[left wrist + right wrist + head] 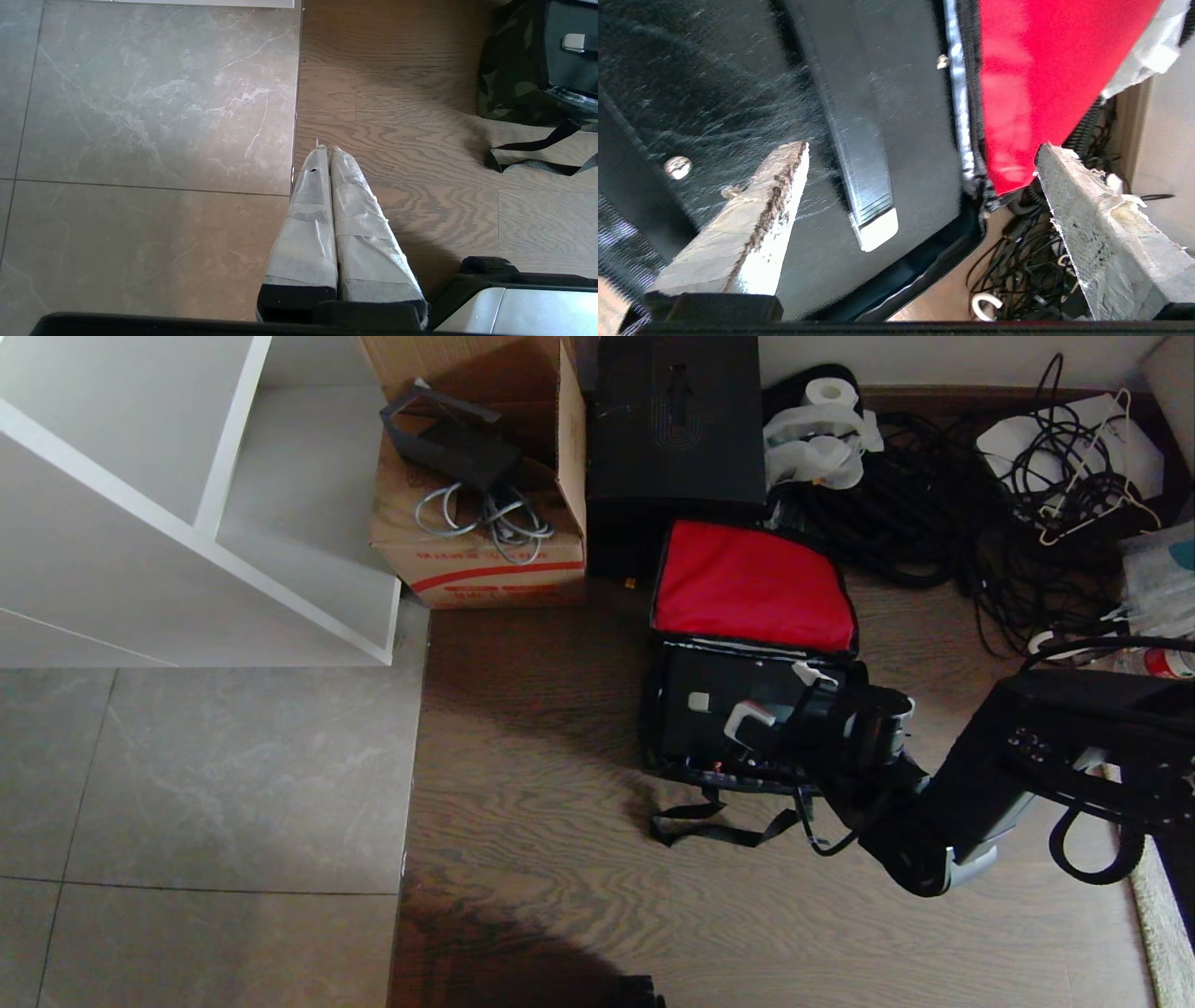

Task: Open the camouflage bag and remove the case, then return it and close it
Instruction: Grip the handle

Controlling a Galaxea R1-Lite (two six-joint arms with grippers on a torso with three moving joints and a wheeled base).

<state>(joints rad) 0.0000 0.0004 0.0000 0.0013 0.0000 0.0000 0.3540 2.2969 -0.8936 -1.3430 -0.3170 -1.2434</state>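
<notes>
The camouflage bag (747, 709) sits on the wood floor (541, 896) with its red-lined lid (752, 586) flipped back toward the tall black box (677, 420) behind it. The case (719, 705) lies inside the bag, its handle's silver ends showing. The right gripper (920, 158) hovers just over the bag's open top — its 2 taped fingers (756, 205) spread wide, grasping nothing, one above the case and one past the bag's edge. The left gripper (325, 151) hangs well apart from the bag, fingers pressed together, empty. A cardboard carton (476, 523) stands beside the black box.
</notes>
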